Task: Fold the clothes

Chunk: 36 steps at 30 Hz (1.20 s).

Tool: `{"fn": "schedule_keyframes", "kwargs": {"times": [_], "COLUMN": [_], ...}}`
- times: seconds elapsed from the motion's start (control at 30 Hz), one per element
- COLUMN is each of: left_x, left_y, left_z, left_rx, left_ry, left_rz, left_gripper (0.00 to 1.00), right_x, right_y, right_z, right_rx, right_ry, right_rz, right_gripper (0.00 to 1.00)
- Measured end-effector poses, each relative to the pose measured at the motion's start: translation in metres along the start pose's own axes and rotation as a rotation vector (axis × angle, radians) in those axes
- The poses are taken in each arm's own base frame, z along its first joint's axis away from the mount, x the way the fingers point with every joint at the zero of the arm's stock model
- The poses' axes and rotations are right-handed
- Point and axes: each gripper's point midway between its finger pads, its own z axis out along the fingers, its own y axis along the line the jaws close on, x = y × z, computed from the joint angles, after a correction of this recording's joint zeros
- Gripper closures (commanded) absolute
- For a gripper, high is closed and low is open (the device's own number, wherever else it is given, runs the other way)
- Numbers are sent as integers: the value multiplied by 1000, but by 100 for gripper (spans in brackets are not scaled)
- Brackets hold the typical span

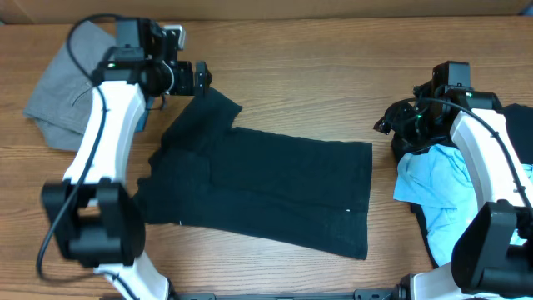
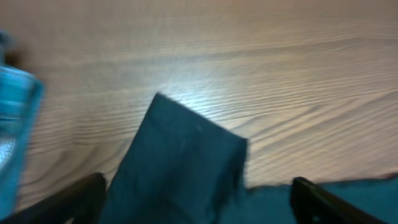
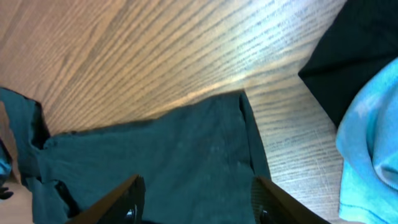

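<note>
A dark T-shirt [image 1: 266,187] lies spread flat on the wooden table [image 1: 316,75], one sleeve pointing to the back left. My left gripper [image 1: 201,79] hovers open and empty at the tip of that sleeve. In the left wrist view the sleeve [image 2: 186,162] lies between the open fingers [image 2: 199,205]. My right gripper [image 1: 385,125] is open and empty, just off the shirt's back right corner. In the right wrist view the shirt [image 3: 161,162] lies under the spread fingers [image 3: 196,199].
A grey garment [image 1: 58,100] lies folded at the back left. A light blue garment [image 1: 433,179] lies on a black one [image 1: 441,229] at the right, under my right arm. Both also show in the right wrist view: blue [image 3: 373,143], black [image 3: 360,56].
</note>
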Motion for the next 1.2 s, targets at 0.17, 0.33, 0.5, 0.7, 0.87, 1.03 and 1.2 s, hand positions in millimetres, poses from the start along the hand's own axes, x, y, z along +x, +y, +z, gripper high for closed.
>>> {"fn": "schedule_keyframes", "kwargs": {"times": [0.17, 0.33, 0.5, 0.7, 0.87, 1.03, 1.2], "left_x": [19, 24, 18, 26, 26, 28, 34], "left_y": [18, 15, 12, 26, 32, 30, 21], "left_z": [64, 99, 117, 134, 136, 136, 128], "left_rx": [-9, -44, -99, -166, -195, -183, -151], "left_ry": [63, 64, 22, 36, 29, 41, 107], "left_rz": [-27, 6, 50, 52, 40, 16, -15], "left_gripper": [13, 15, 23, 42, 86, 96, 96], "right_x": [7, 13, 18, 22, 23, 13, -9], "right_y": [-3, -6, -8, -10, -12, -13, -15], "right_z": [0, 0, -1, -1, -2, -1, 1], "right_rx": [12, 23, 32, 41, 53, 66, 89], "right_ry": [27, 51, 69, 89, 90, 46, -41], "right_rz": [7, 17, 21, 19, 14, -2, -15], "right_gripper": [42, 42, 42, 43, 43, 43, 43]}}
